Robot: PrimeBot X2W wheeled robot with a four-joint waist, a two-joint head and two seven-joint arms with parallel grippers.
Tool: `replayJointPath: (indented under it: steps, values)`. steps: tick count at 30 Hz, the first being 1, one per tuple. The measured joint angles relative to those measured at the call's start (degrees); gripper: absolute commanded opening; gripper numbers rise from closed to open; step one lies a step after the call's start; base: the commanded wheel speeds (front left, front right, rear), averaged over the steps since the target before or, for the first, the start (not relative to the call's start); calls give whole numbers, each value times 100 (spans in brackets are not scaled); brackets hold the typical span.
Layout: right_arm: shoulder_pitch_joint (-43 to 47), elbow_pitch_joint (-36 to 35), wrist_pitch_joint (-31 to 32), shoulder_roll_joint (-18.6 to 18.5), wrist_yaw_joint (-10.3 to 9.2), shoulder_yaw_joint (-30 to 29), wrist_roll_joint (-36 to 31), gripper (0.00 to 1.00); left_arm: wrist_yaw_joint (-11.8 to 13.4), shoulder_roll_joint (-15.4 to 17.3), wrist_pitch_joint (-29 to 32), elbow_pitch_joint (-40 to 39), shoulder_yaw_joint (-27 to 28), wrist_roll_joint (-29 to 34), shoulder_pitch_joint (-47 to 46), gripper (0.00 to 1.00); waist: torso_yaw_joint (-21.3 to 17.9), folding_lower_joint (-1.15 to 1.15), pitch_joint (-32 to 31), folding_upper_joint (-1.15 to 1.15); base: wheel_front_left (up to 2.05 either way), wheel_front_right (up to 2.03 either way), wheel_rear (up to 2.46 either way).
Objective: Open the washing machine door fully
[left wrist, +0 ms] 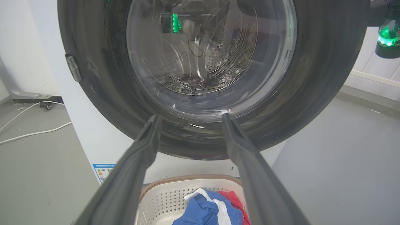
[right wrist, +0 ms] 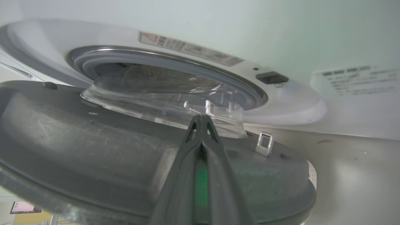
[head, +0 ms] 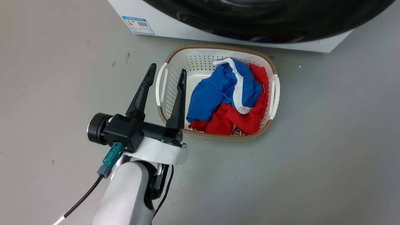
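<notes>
Left tool (head: 167,71) was spread wide, empty, hovering over the left rim of the laundry basket (head: 218,47) on the floor (head: 328,156), fingers (head: 142,93) aimed at the washing machine door (head: 265,18). Right tool (right wrist: 201,119) was pressed together, tips at the door's grey inner face by the glass bowl (right wrist: 162,106). Door stood ajar, off the white machine front (right wrist: 297,106). Basket held blue and red clothes (head: 218,100).
</notes>
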Motion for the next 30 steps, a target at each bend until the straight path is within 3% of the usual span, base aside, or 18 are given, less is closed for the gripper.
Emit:
replayJointPath:
  steps: [6, 18, 30]
  values:
    - [676, -411, 601, 82, 1, 85, 74, 0, -8, -1, 0, 67, 100, 47, 47, 100, -58, 0, -283, 0, 0, 0, 0]
    - [2302, -1768, 1199, 336, 1, 158, 185, 0, -178, -1, 0, 222, 394, 109, 577, 100, -178, 0, -1061, 0, 0, 0, 0]
    - [4036, -3270, 1399, 1045, 1, 220, 244, 0, -326, -1, 0, 447, 404, 93, 1135, 100, -196, -1, -1980, 0, 0, 0, 0]
